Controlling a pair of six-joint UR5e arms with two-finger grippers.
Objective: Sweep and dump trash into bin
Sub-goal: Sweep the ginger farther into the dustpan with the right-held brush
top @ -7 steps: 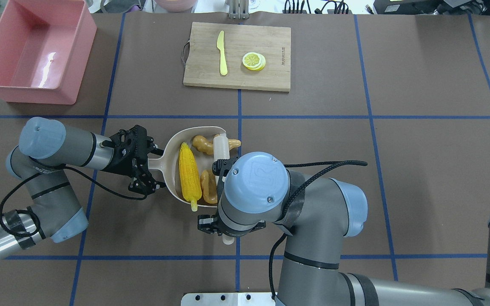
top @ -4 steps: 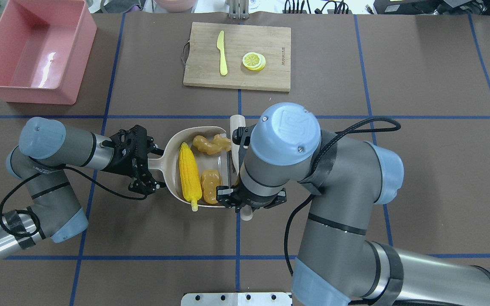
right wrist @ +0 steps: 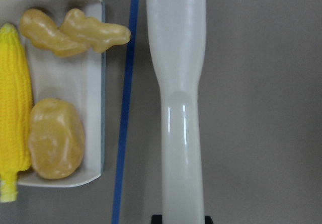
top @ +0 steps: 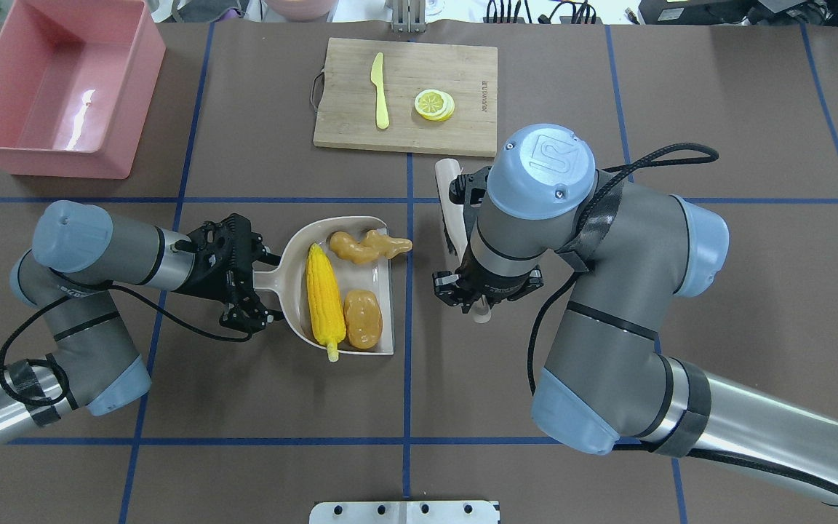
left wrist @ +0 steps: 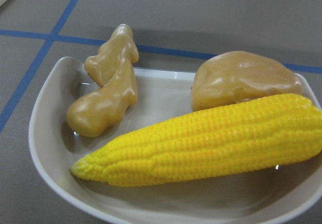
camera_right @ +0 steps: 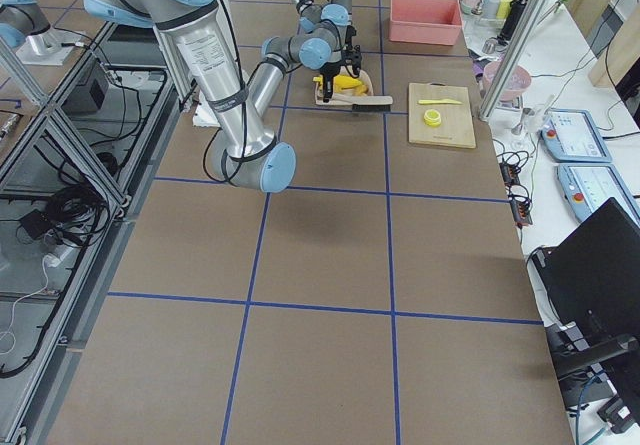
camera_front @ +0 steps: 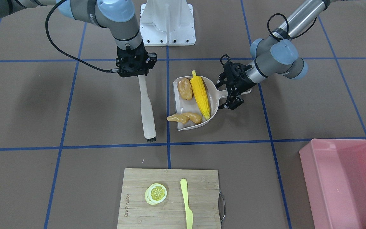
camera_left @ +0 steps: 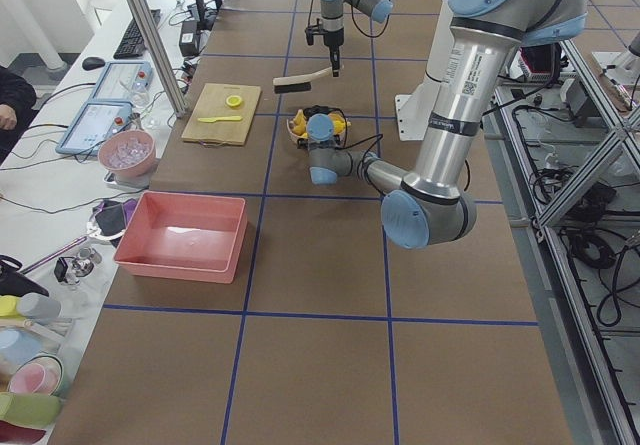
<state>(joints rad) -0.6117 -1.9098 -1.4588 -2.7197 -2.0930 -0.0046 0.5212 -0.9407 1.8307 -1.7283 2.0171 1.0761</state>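
Observation:
The beige dustpan (top: 384, 291) lies mid-table with the yellow corn cob (top: 323, 306), the brown potato (top: 363, 319) and the tan ginger root (top: 368, 246) in it. The ginger's tip hangs over the pan's open lip. My left gripper (top: 259, 285) is open at the dustpan's handle. My right gripper (top: 479, 295) is shut on a white brush (camera_front: 147, 111), held just right of the pan's open side, apart from it. The pink bin (top: 48, 161) stands empty at the far left corner. The wrist views show the trash in the pan (left wrist: 166, 98) and the brush handle (right wrist: 181, 108).
A wooden cutting board (top: 470, 131) lies at the far middle with a pale yellow knife (top: 380, 91) and a lemon slice (top: 434, 105) on it. Blue tape lines cross the brown table.
My right arm has drawn the brush out of the dustpan, rightward and toward the far side. The three toy foods stay in the pan. The left arm has not moved.

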